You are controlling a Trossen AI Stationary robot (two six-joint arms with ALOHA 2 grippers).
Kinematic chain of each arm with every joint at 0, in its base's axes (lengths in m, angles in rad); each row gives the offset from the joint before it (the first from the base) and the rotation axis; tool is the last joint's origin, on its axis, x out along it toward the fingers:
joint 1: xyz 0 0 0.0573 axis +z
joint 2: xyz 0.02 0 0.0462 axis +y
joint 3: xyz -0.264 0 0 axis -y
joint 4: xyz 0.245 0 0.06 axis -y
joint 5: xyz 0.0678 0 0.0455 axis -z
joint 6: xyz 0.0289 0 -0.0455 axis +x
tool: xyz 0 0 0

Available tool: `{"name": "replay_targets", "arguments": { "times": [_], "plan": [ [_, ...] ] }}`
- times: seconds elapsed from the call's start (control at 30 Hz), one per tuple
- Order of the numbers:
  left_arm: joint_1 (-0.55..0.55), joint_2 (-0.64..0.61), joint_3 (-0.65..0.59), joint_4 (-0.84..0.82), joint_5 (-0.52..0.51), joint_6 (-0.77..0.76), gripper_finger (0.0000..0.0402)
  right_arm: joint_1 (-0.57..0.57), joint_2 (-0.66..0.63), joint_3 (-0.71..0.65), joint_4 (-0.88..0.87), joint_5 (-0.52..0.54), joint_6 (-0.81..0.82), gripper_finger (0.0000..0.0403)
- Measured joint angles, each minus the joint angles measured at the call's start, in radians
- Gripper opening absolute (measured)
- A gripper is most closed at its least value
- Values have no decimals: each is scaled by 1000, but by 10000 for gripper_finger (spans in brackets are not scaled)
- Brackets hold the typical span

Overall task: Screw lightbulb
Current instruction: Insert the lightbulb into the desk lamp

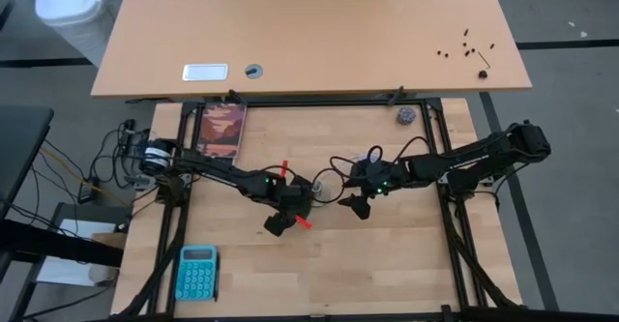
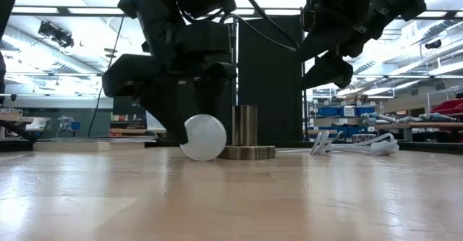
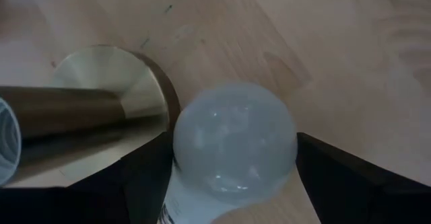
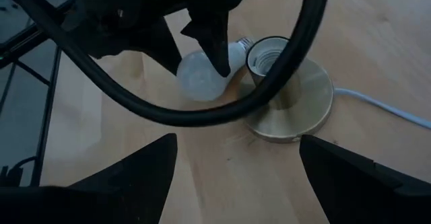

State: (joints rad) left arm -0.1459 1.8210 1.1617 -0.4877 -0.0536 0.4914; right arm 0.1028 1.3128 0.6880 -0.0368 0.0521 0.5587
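The white lightbulb (image 4: 201, 76) lies on its side on the wooden table, its silvery screw base (image 4: 240, 46) next to the brass socket (image 4: 269, 59). The socket tube stands upright on a round brass disc (image 2: 246, 153). My left gripper (image 3: 232, 183) points steeply down over the bulb, open, with one dark finger on each side of the bulb's round globe (image 3: 236, 140). My right gripper (image 4: 236, 183) hangs open above the table on the socket's right side, nothing between its fingers. My left gripper's fingers (image 3: 145, 177) stand close against both sides of the bulb's globe, coming from above. Whether they touch it I cannot tell. The bulb rests on the table (image 2: 202, 137).
A white cord (image 2: 354, 145) runs from the socket disc toward the right. A black cable (image 4: 202, 109) hangs across the right wrist view. A teal calculator (image 1: 196, 272) lies near left, a picture card (image 1: 221, 131) far left, a small grey ball (image 1: 405, 116) far right.
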Motion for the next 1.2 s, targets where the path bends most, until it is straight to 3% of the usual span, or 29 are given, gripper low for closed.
{"name": "replay_targets", "arguments": {
  "times": [0.37, 0.6, 0.87, 1.2],
  "plan": [
    [8, 19, 2, 3, -2, 42, 305, 0, 0, 0, 15, 7, 18, 322],
    [8, 24, 46, -83, -2, -111, 305, 0, 0, 0, 24, 19, 40, 322],
    [8, 24, 56, -133, -5, -89, 305, 0, 0, 0, 60, 52, 51, 322],
    [31, 22, 198, -239, 0, -188, 305, -15, 0, 0, 64, 52, 78, 322]
  ]
}}
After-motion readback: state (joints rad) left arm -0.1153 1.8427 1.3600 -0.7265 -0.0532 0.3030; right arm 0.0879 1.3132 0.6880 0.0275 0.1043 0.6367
